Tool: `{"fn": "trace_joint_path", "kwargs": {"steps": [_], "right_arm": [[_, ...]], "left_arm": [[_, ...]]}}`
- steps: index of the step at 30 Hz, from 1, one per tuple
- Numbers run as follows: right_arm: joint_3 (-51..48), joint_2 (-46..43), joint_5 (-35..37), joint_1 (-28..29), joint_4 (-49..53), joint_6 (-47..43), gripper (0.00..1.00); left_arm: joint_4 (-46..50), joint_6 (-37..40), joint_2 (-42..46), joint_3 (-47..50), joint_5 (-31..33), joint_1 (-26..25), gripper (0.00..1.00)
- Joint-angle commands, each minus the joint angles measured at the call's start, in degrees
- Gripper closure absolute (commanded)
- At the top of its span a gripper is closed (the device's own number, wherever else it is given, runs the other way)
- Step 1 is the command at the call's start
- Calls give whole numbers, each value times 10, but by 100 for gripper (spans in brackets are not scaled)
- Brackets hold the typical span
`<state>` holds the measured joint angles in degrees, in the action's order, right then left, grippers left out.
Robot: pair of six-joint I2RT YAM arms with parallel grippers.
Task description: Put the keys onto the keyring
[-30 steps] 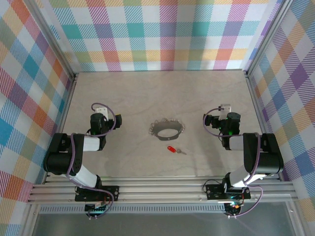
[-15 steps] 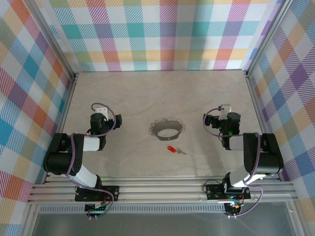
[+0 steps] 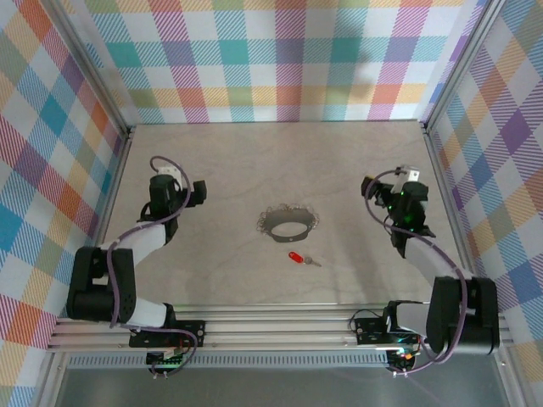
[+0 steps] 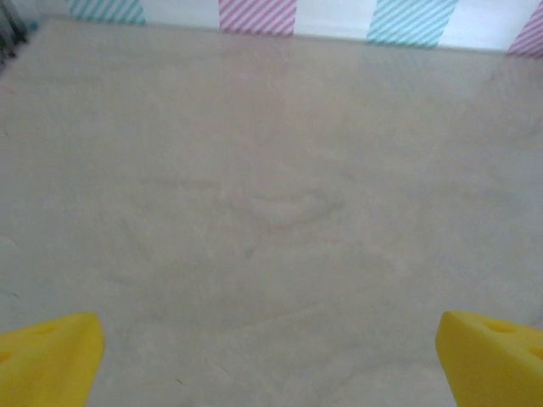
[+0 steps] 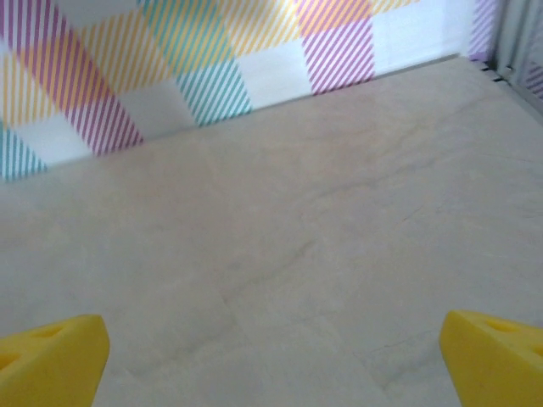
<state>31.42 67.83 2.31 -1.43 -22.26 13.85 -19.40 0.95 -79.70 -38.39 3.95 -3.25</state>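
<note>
In the top view the keyring (image 3: 288, 224) lies flat on the beige tabletop (image 3: 254, 157) at about the centre of the frame. It is a thin grey hoop with a fringe of wiry grey bits round its rim. The key (image 3: 302, 259) lies just below the keyring, near it but apart from it, a little right of its middle, with its red head to the left and its silver blade to the right. The left gripper (image 3: 170, 173) is at centre left of the frame, well apart from keyring and key, and its arm (image 3: 140, 242) runs up from the lower left. The right gripper (image 3: 410, 176) is at centre right, likewise well apart from both and at about the same height in the frame. Neither holds anything. In the left wrist view the gripper (image 4: 271, 360) is released. Its yellow fingertips (image 4: 51, 356) sit in the two lower corners of the frame, spread wide, with bare tabletop between them and the foot of the plaid wall (image 4: 254, 13) along the top edge. In the right wrist view the gripper (image 5: 271, 360) is released too, its yellow fingertips (image 5: 53, 356) wide apart in the lower corners over bare tabletop, with the wall across the upper part of the frame. In the top view the wall closes the tabletop at the back and on both sides, and a metal rail (image 3: 280, 326) runs along the bottom.
</note>
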Motion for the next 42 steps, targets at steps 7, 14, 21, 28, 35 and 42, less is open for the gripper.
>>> {"fn": "trace_joint_path", "kwargs": {"steps": [7, 14, 21, 28, 35, 42], "right_arm": [[83, -39, -76, -1, 248, 117, 2], [67, -67, -178, 13, 323, 178, 13], [56, -44, -183, 120, 349, 218, 17], [79, 22, -128, 231, 350, 211, 19], [78, 40, -132, 244, 348, 217, 19], [61, 50, -141, 249, 346, 210, 22]], "left_arm": [[317, -71, 61, -175, 1, -9, 0], [468, -93, 50, -281, -55, -24, 0], [525, -153, 64, -290, -130, -59, 0], [445, -210, 117, -168, -124, -150, 0], [322, -293, 86, -84, -66, -278, 0], [241, -347, -13, -97, -32, -386, 0]]}}
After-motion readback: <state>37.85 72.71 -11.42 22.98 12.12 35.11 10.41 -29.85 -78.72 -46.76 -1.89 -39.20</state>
